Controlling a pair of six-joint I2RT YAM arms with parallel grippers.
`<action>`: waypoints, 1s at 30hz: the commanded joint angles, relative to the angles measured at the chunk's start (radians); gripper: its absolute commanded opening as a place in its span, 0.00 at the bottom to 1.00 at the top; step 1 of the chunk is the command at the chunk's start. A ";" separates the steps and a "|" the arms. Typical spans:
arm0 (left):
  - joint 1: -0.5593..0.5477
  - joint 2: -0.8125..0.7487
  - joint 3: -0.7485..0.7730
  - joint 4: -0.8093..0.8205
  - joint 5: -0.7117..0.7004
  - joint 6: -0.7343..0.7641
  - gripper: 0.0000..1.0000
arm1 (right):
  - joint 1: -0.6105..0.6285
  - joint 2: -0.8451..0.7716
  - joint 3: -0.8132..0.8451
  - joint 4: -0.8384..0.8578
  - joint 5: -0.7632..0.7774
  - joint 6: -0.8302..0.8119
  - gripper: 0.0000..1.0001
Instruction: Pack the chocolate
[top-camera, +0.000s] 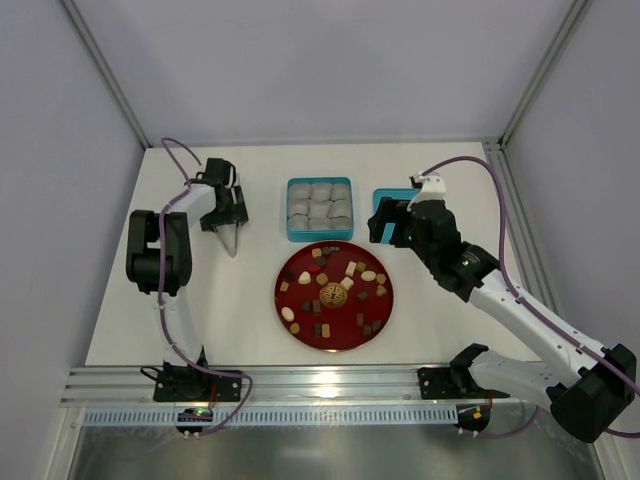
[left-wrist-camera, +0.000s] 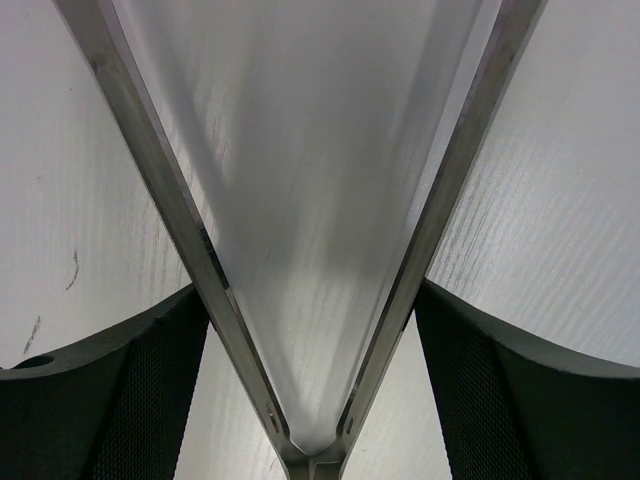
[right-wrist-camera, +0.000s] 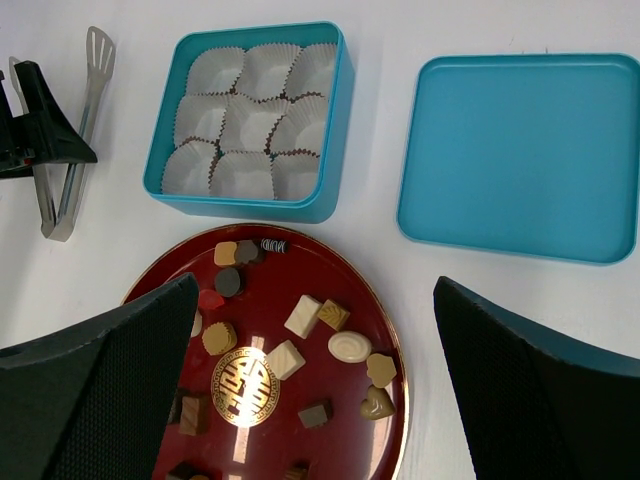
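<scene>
The chocolate (top-camera: 350, 268) lies as several small brown, tan, cream and red pieces (right-wrist-camera: 303, 315) on a round red plate (top-camera: 290, 312). A teal box (top-camera: 290, 210) of empty white paper cups (right-wrist-camera: 250, 120) stands just behind the plate. My left gripper (top-camera: 232, 225) is left of the box, over metal tongs (top-camera: 233, 247) lying on the table. Its fingertips (left-wrist-camera: 195, 300) touch the outer edges of the two spread tong arms (left-wrist-camera: 145, 165). My right gripper (top-camera: 385, 225) hangs open above the teal lid, holding nothing.
The teal lid (right-wrist-camera: 520, 150) lies flat to the right of the box, partly under my right gripper in the top view. A gold emblem (right-wrist-camera: 245, 385) marks the plate's centre. Enclosure walls close in the white table at the back and sides.
</scene>
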 joint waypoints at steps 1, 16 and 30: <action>0.006 0.036 0.003 -0.023 -0.051 0.002 0.80 | 0.002 -0.026 0.000 0.030 0.009 0.008 1.00; 0.004 0.025 -0.022 -0.032 -0.036 -0.075 0.71 | 0.000 -0.013 0.000 0.038 -0.007 0.023 1.00; -0.013 -0.067 -0.033 -0.068 -0.031 -0.103 0.57 | 0.002 -0.006 0.000 0.041 -0.018 0.028 1.00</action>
